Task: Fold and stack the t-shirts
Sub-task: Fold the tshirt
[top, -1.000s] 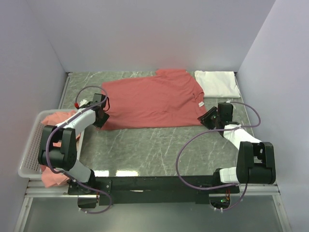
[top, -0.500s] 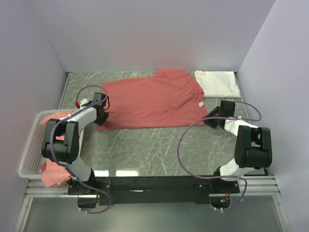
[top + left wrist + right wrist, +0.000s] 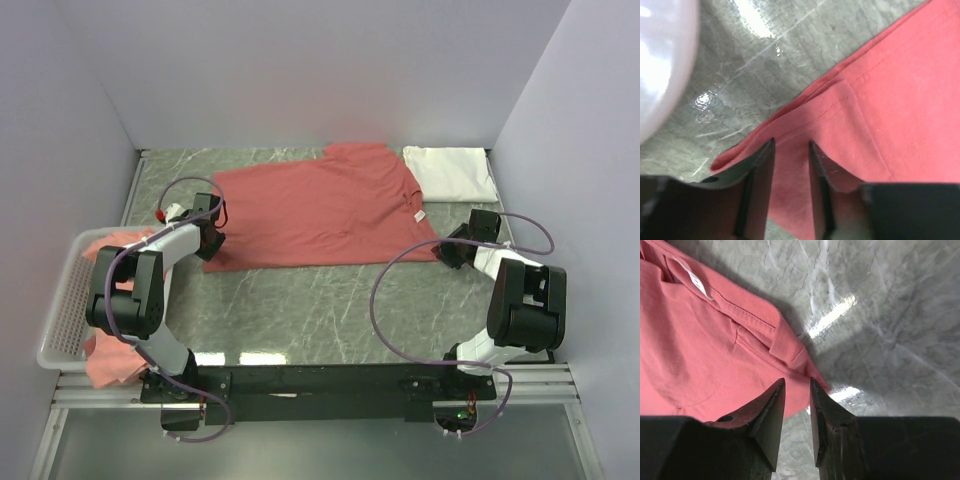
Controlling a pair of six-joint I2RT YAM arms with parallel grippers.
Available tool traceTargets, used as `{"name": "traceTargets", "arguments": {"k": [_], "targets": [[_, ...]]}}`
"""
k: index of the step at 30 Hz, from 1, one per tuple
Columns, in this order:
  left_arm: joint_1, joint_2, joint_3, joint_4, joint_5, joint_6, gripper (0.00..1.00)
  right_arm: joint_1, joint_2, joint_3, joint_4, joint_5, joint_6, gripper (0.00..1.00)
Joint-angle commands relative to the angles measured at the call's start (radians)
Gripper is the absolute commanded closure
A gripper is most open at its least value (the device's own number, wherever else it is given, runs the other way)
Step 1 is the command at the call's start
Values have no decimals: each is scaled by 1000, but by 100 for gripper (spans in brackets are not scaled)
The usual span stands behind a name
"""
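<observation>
Top view, shirt in work: the salmon-red cotton t-shirt (image 3: 320,210) lies spread flat across the far half of the grey marbled tabletop (image 3: 320,310), neck towards the right, hem towards the left.
Top view, arms: I have the left gripper (image 3: 208,245) at the near hem corner and the right gripper (image 3: 448,250) at the near corner on the neck side. Taking both ends of one long edge looks to me like the setup for carrying that edge over in a fold.
Top view, other shirts: a folded white cotton t-shirt (image 3: 452,172) sits in the far right corner, just beside the salmon one. Crumpled salmon shirts (image 3: 105,365) wait in the white plastic mesh basket (image 3: 62,310) at the left, one hanging over its near edge.
Left wrist view: the jaws stand narrow with the stitched hem running into the gap. I cannot tell whether they truly clamp it. The cloth here is doubled at the corner, smooth further in.
Right wrist view: the jaws are narrow too, astride the shirt's corner. Again I cannot tell if the bite is firm. The white label (image 3: 692,277) shows at the stitched edge, and the fabric lies flat with small puckers.
</observation>
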State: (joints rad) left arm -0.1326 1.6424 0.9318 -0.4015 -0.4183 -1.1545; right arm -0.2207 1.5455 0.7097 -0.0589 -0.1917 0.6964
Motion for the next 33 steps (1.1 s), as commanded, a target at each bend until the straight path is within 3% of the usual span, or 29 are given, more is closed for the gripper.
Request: {"name": "traceTargets", "arguments": {"k": [1, 6, 10, 16, 21, 33], "targets": [[31, -7, 4, -83, 10, 12, 59, -12, -42, 50, -51, 60, -46, 66], [1, -93, 51, -141, 1, 12, 45, -11, -88, 73, -82, 35, -63, 60], [-85, -186, 44, -227, -63, -88, 36, -6, -145, 65, -93, 25, -57, 56], [-171, -292, -71, -271, -132, -227, 45, 9, -209, 11, -90, 12, -52, 50], [-188, -257, -148, -229, -140, -293, 50, 15, -237, -42, -65, 2, -48, 49], [-187, -116, -125, -152, -215, -369, 45, 18, -225, -82, -44, 9, -57, 46]]}}
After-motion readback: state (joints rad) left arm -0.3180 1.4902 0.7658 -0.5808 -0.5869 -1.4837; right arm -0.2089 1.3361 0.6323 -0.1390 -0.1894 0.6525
